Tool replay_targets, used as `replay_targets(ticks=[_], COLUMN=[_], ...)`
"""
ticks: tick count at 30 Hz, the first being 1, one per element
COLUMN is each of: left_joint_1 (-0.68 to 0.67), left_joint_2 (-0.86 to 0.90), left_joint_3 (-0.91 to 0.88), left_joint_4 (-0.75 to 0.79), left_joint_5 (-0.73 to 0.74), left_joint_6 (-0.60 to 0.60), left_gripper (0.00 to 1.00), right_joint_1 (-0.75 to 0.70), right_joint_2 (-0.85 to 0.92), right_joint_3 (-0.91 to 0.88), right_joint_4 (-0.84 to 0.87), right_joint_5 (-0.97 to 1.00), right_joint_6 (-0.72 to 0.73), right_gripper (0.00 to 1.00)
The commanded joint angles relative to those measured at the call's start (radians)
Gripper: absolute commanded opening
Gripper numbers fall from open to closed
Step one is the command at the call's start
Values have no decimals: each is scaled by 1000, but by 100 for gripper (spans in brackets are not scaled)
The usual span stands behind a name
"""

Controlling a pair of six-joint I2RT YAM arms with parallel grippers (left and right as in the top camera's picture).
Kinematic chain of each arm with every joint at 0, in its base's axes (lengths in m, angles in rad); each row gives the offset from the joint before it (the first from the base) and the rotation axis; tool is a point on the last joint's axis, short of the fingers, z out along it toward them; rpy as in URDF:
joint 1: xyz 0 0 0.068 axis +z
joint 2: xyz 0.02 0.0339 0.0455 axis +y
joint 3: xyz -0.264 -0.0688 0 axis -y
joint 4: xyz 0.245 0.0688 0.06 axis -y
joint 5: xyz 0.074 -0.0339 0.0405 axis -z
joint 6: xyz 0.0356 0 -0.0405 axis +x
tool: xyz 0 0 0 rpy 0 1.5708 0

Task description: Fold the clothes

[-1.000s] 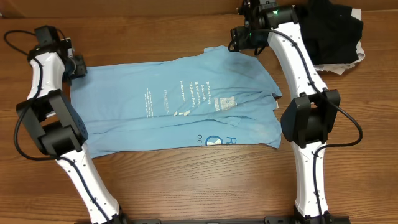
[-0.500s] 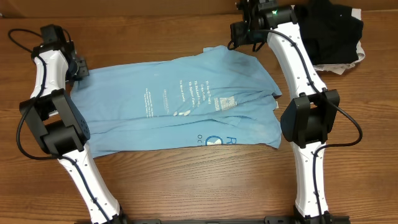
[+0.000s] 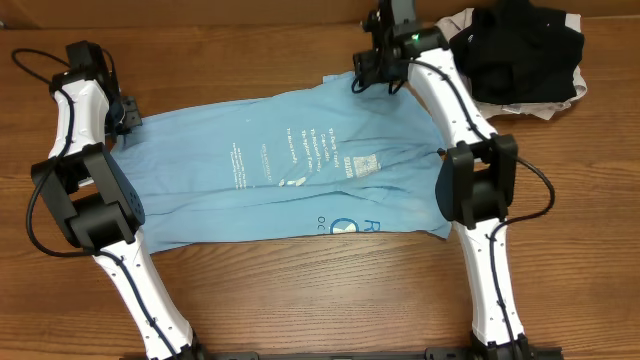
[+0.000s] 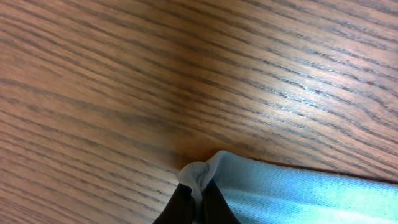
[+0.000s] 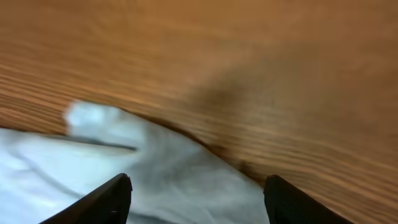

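Light-blue printed T-shirt (image 3: 290, 170) lies spread flat mid-desk (image 3: 300, 300), lettering up. Left pincer (image 4: 198, 200) is clamped tight on a bunched corner at the shirt's far left end. Right pincer (image 5: 196, 193) has its jaws wide apart, gripping nothing, over the shirt's far edge. The wrist view is blurred, so cloth contact is unclear. Black garment (image 3: 525, 50) is heaped on a cream one (image 3: 565, 95), far right.

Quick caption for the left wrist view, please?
Left gripper, jaws shut on a corner of the blue T-shirt, wooden table behind.
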Motion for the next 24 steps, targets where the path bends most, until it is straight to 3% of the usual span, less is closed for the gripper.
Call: replay_targets(ticks=[1, 14, 24], left_joint_1=[9, 8, 8], left_joint_2=[33, 33, 33], left_joint_3=[-18, -18, -19], left_joint_4=[-23, -24, -24], left_joint_5=[-21, -20, -9], left_joint_6=[-14, -14, -15], left_gripper=[4, 4, 4], right_joint_1=[1, 51, 51], right_joint_2=[11, 60, 62], right_joint_3=[5, 5, 5], right_joint_4=[8, 45, 54], right_joint_5=[-5, -16, 23], right_joint_6=[-2, -1, 27], right_gripper=[72, 71, 24])
